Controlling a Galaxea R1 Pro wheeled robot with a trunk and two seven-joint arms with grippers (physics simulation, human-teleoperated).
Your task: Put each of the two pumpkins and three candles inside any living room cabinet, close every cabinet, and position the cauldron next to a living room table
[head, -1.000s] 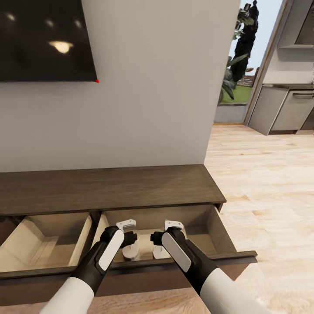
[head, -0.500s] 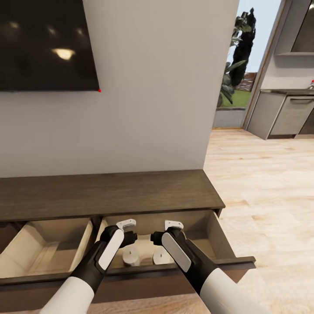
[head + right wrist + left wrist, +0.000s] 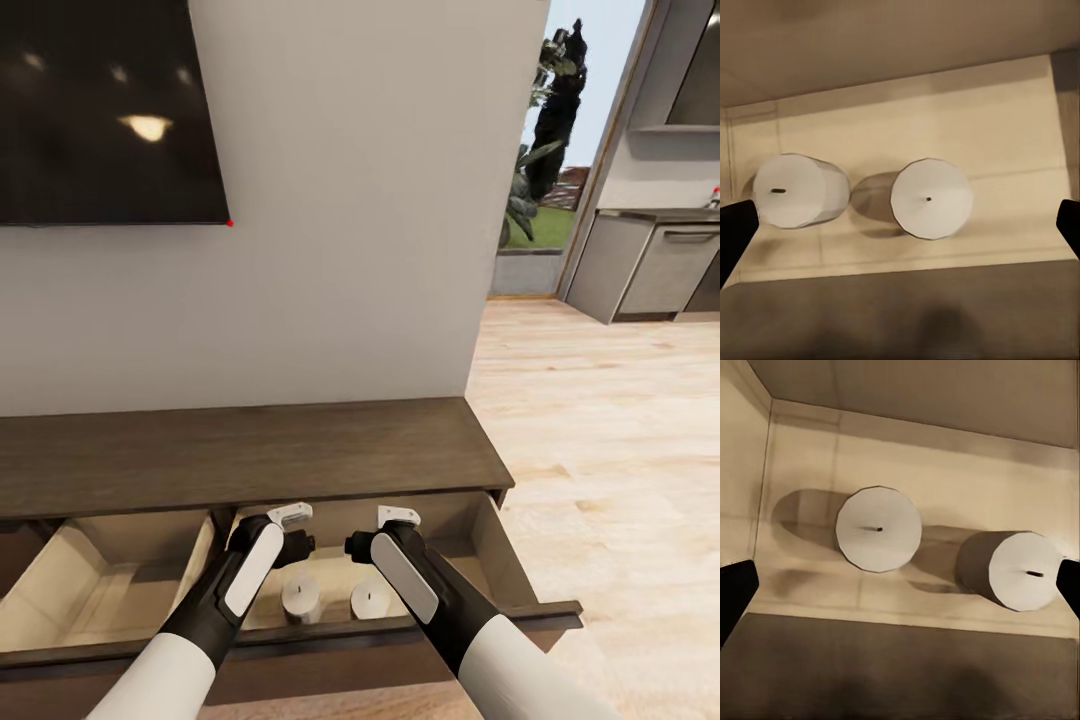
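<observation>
No readable text or labels anywhere.

Even, soft light fills the head view, brightest through the doorway at upper right. The glossy black wall screen point(image 3: 105, 110) at upper left mirrors ceiling lamps as blurred glare spots. In the wrist views, two pale stubby cylindrical candles point(image 3: 878, 529) point(image 3: 1022, 571) cast soft shadows sideways; foreground edges blur.
</observation>
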